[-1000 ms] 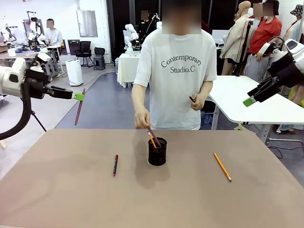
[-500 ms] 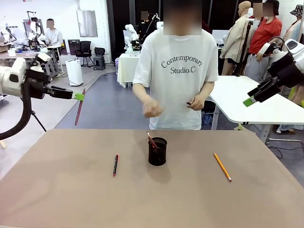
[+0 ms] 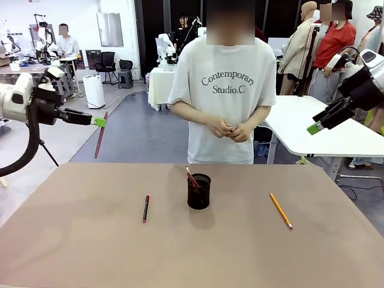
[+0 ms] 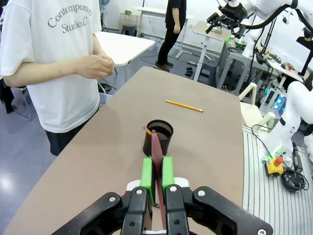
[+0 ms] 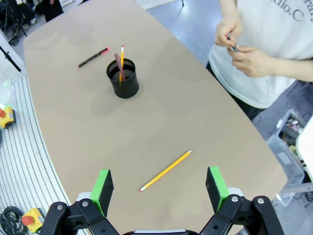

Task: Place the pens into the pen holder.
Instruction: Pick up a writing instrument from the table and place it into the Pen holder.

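Observation:
The black mesh pen holder (image 3: 199,192) stands mid-table with a reddish pen and an orange pencil (image 5: 122,55) sticking out. Left of it lies a black pen with red ends (image 3: 146,208); on the right lies an orange pencil (image 3: 280,210). My left gripper (image 3: 99,122) hangs off the table's left, above the floor, shut on a reddish-pink pen (image 3: 100,139); the left wrist view has that pen (image 4: 155,144) between the green pads, in line with the holder (image 4: 157,138). High at the right, my right gripper (image 3: 316,125) is open and holds nothing, with the pencil (image 5: 165,170) below it.
The person stands at the far edge behind the holder, both hands (image 3: 231,128) joined at the waist, fingering something small and dark. A white table (image 3: 324,129) stands off to the right behind my right gripper. The brown tabletop (image 3: 90,252) is bare around the pens.
The person's hand has let go of the pens in the holder and drawn back; both hands are now together at the waist. Neither arm has moved.

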{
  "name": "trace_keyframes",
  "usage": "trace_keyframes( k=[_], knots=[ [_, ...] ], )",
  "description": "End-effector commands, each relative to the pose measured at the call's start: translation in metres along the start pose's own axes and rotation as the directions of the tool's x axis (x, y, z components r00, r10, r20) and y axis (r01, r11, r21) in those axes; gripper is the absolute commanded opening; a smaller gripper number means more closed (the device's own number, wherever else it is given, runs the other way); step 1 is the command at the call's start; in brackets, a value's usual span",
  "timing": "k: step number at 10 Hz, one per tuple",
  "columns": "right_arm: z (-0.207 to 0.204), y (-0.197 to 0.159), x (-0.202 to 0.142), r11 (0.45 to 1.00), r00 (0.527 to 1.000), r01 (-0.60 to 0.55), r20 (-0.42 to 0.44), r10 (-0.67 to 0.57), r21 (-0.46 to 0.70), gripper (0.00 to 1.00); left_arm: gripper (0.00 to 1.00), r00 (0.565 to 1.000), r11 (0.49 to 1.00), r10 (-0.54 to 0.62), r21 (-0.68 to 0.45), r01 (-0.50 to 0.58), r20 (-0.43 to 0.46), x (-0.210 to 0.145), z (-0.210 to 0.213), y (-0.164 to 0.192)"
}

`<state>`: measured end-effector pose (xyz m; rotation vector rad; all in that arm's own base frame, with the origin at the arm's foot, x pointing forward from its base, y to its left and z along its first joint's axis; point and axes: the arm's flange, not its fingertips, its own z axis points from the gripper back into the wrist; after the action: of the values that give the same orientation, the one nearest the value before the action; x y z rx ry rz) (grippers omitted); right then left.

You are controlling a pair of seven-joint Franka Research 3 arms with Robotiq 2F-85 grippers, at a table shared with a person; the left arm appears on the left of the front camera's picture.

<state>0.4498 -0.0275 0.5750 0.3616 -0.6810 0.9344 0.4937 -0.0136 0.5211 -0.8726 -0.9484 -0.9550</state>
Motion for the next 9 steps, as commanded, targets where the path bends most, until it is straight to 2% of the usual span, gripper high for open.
trace_keyframes(
  k=[1,9],
  knots=[
    [0.0005,-0.0003,0.0019,1.000,1.000,0.004,0.020,-0.004,0.008,1.00,0.00,1.000,1.000,-0.003,0.005,0.003,0.000,0.0012,0.0000,-0.0009],
    [0.0005,-0.0003,0.0019,1.000,1.000,0.004,0.020,-0.004,0.008,1.00,0.00,1.000,1.000,-0.003,0.005,0.003,0.000,0.0012,0.0000,-0.0009]
  ],
)
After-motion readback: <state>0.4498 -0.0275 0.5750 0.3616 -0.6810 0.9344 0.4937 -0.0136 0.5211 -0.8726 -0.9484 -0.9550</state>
